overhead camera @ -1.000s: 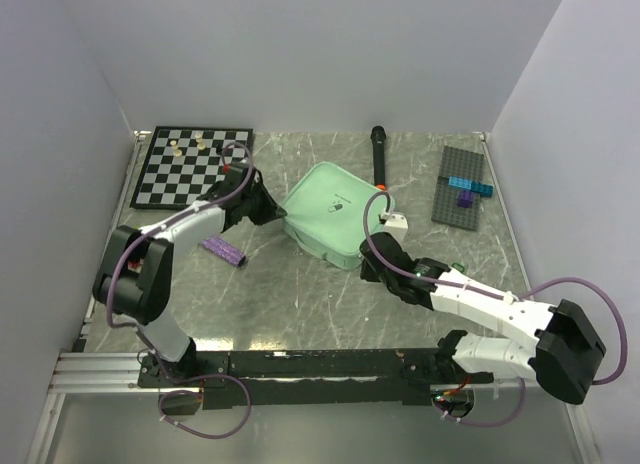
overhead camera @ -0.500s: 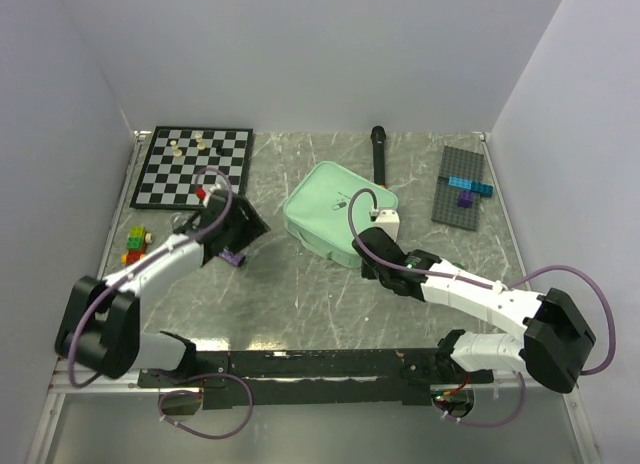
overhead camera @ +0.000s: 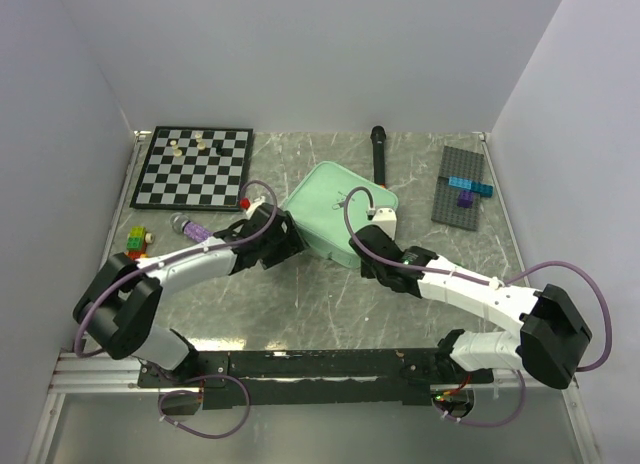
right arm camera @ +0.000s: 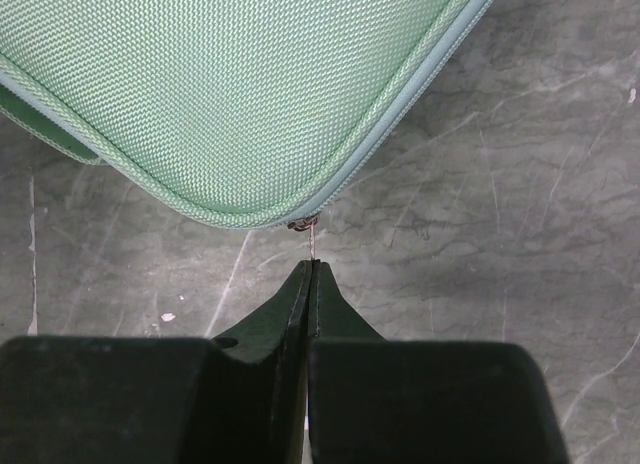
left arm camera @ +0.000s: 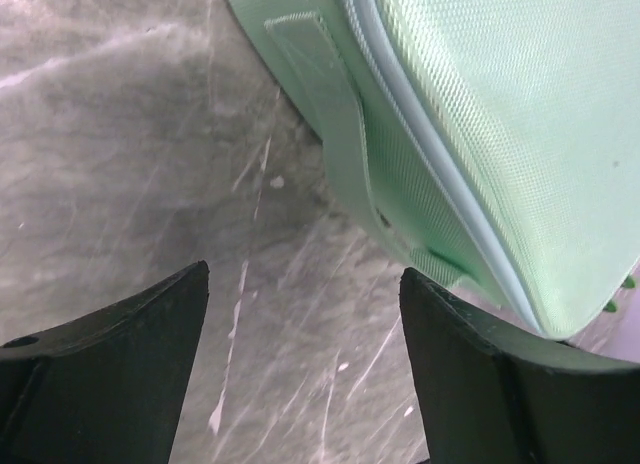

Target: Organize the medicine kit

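The right pincer (right arm camera: 312,274) is pressed together on the thin metal zip pull (right arm camera: 311,241), which hangs from the slider at a rounded corner of the medicine kit (right arm camera: 250,84). Its tips sit just off the kit's edge, low over the table (right arm camera: 520,184). The left pincer (left arm camera: 303,284) stands wide apart and holds nothing. It hovers over bare table just beside the kit's side wall, close to the flat strap (left arm camera: 340,114) sewn along that wall.

The step in hand looks like running the zip open so the kit can be sorted. To do it well, the right pincer should probably draw the pull along the line of the zip, following the curve of the corner and keeping low. Tugging straight away from the kit would only drag the whole case. The pull is small and smooth-looking, so the pinch may slip if the slider binds at the bend. The left pincer seems best used as a brace, closing on the strap or pressing on the wall so the kit does not slide or turn.

In the overhead view the kit (overhead camera: 335,209) lies shut, lid up, between the two arms, the left pincer at its left near edge and the right pincer at its right near corner. How much of the zip is already undone I cannot tell. A chessboard (overhead camera: 195,164) lies beyond the kit's far left.
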Tool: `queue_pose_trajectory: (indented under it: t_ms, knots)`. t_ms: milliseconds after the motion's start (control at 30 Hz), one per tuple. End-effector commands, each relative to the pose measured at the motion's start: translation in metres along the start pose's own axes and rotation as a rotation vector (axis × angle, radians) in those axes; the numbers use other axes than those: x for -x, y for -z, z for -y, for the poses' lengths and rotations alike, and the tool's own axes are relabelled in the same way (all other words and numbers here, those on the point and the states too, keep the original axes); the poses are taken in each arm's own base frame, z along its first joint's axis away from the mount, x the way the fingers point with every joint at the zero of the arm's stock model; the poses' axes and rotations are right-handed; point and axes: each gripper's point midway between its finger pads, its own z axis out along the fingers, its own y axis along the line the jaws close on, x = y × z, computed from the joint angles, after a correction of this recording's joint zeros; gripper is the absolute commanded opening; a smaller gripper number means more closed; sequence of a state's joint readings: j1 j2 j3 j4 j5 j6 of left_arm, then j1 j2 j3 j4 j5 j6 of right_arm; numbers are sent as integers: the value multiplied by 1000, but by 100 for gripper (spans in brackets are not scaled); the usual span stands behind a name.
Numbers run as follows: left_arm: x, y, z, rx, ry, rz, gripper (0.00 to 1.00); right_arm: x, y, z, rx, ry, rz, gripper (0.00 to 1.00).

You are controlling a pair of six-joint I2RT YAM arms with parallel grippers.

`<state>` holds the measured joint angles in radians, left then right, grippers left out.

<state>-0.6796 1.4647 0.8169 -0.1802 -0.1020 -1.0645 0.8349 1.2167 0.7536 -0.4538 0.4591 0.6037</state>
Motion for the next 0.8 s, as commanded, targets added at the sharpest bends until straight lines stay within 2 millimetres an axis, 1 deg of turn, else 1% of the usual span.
queue_pose_trajectory:
  t_ms: [0, 133, 233, 367, 433, 467, 500, 533, 700, 733, 767]
  knots:
    - [13, -9, 26, -81, 77, 51, 82, -1, 5, 10, -53, 47, -16, 0]
    - [10, -22, 35, -84, 67, 35, 83, -4, 4, 8, -50, 47, -26, 0]
    - [11, -26, 40, -96, 76, 50, 83, -5, 4, 3, -44, 53, -30, 0]
    - [9, -37, 38, -66, 62, 41, 83, -6, 4, -4, -30, 68, -33, 0]
    - [6, -42, 36, -51, 52, 38, 81, -8, 4, -8, -27, 80, -36, 0]
    - [7, -44, 33, -39, 54, 40, 79, -7, 4, -10, -24, 84, -36, 0]
    - [7, -45, 32, -32, 49, 42, 74, -10, 4, -13, -20, 96, -40, 0]
    - [5, -46, 27, -9, 42, 39, 70, -10, 5, -16, -20, 104, -39, 0]
    - [10, -44, 14, 47, -2, 59, 40, -13, 5, -25, -16, 141, -38, 0]
    - [11, -43, 12, 56, -7, 61, 31, -13, 4, -26, -18, 146, -36, 0]
    - [13, -43, 11, 63, -16, 63, 27, -12, 3, -26, -22, 150, -36, 0]
